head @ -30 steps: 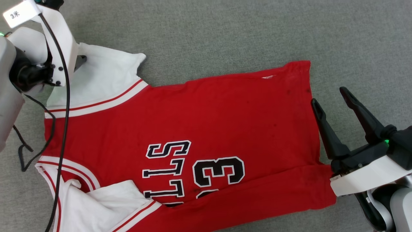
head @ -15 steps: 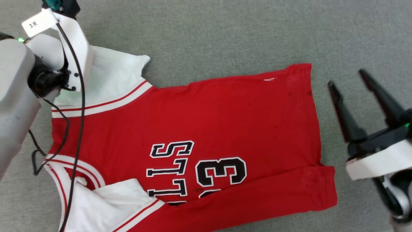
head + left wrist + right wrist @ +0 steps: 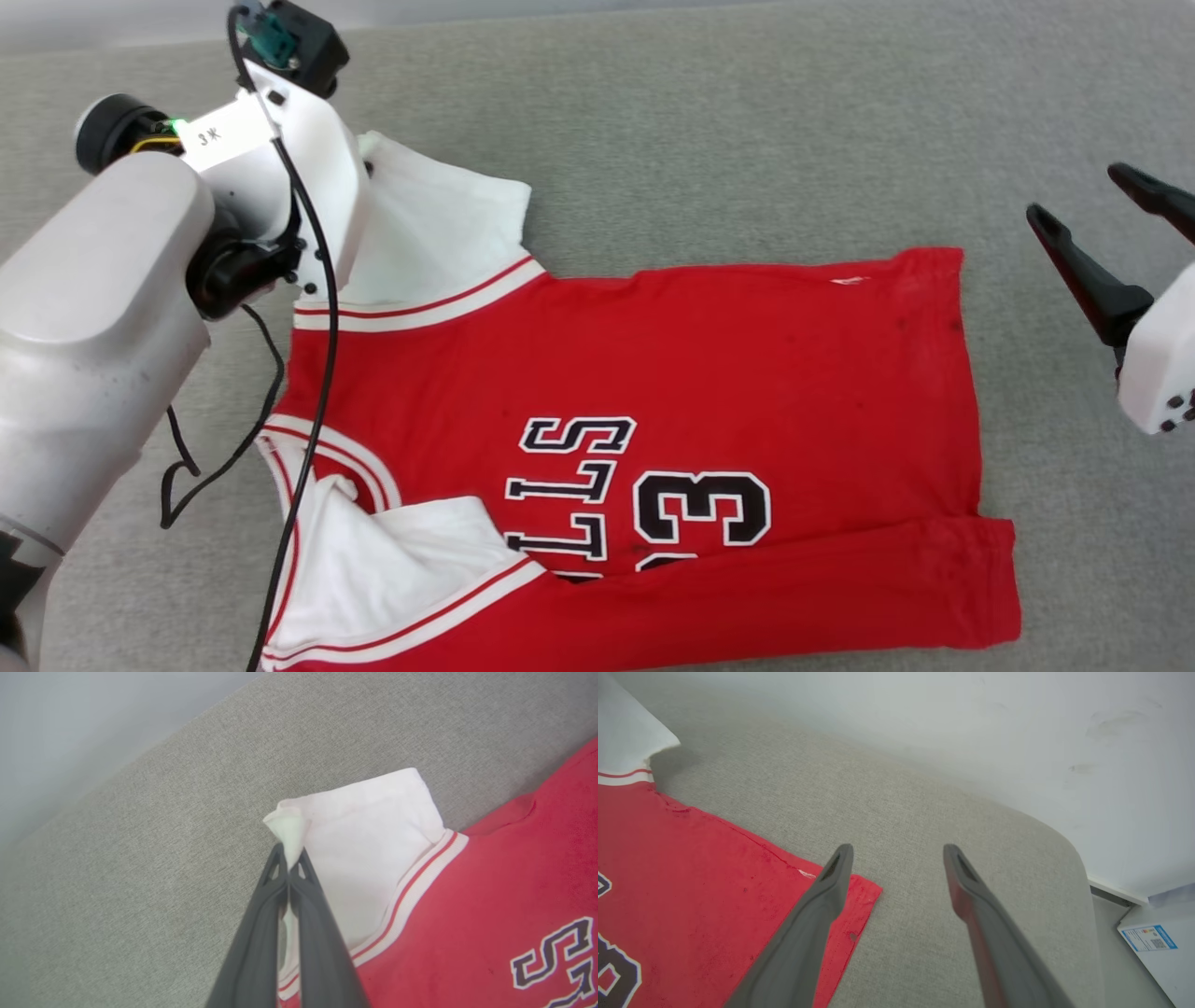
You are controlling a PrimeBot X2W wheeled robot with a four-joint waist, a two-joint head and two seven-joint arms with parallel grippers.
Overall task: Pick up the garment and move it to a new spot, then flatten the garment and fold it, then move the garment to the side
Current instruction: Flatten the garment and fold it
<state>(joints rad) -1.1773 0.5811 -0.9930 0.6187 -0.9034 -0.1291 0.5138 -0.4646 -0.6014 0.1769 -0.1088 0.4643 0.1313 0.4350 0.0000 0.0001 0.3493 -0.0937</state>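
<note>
The garment (image 3: 700, 355) is a red jersey with black letters and a "3", lying spread face up on the grey cushion. Its white upper sleeve (image 3: 439, 233) is raised at the far corner. In the left wrist view my left gripper (image 3: 289, 858) is shut on that corner of the sleeve (image 3: 364, 835), with a bunch of white cloth sticking out past the tips. My left wrist (image 3: 299, 168) covers the grip in the head view. My right gripper (image 3: 1074, 191) hangs open and empty, to the right of the hem's far corner (image 3: 864, 891). Its fingers (image 3: 836, 882) are spread above the cushion.
A grey fabric cushion (image 3: 728, 121) carries everything; its far edge meets a pale wall, and its rounded corner (image 3: 1069, 858) is at the right. A white box with a blue label (image 3: 1148, 938) lies beyond that corner. A black cable (image 3: 308, 373) dangles from my left arm over the garment.
My left gripper has shut on the sleeve corner and pulled it up a little. My right gripper has moved away from the hem, farther back and to the right. The head camera has shifted.
</note>
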